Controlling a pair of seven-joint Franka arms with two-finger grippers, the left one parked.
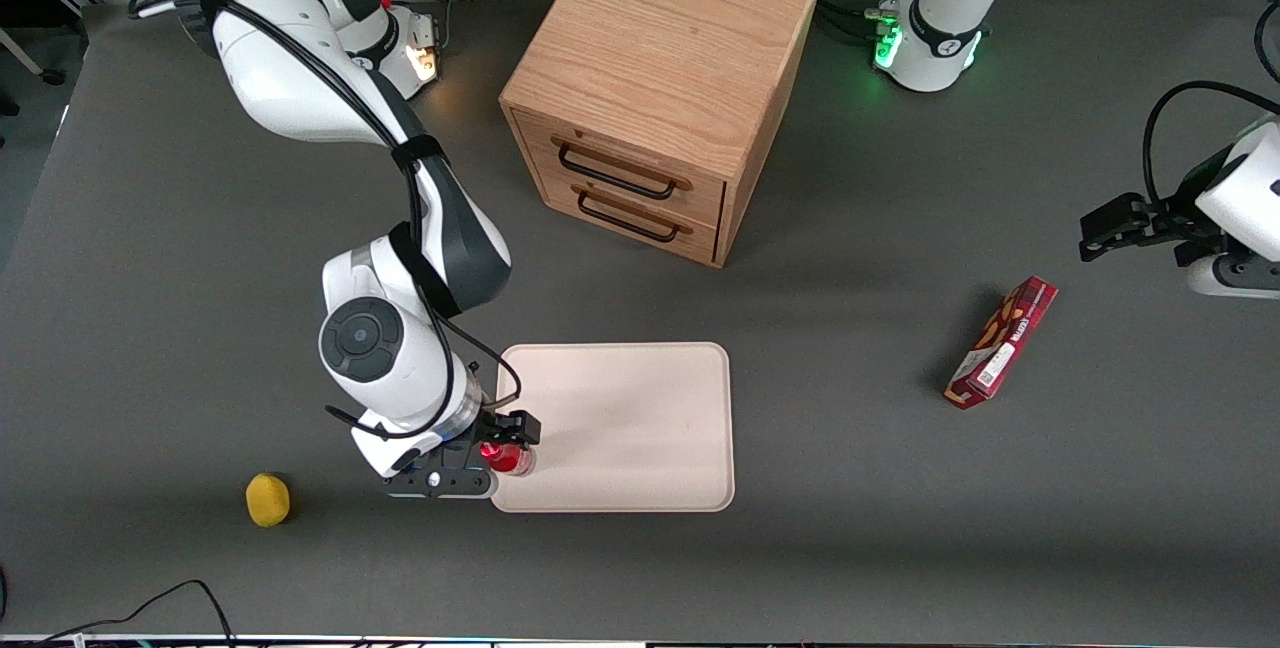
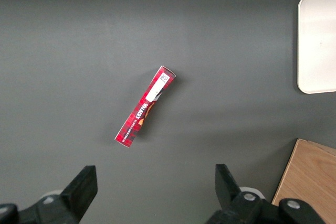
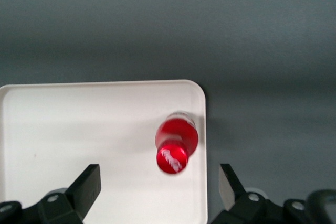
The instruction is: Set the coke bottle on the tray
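Claw (image 3: 160, 187) open, above coke bottle (image 3: 176, 142), on tray (image 3: 79, 129)

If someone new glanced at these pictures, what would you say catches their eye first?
Probably the red coke bottle standing upright on the pale tray near one corner, with the working arm's tool open directly above it. Next, the wooden drawer cabinet farther from the front camera than the tray.
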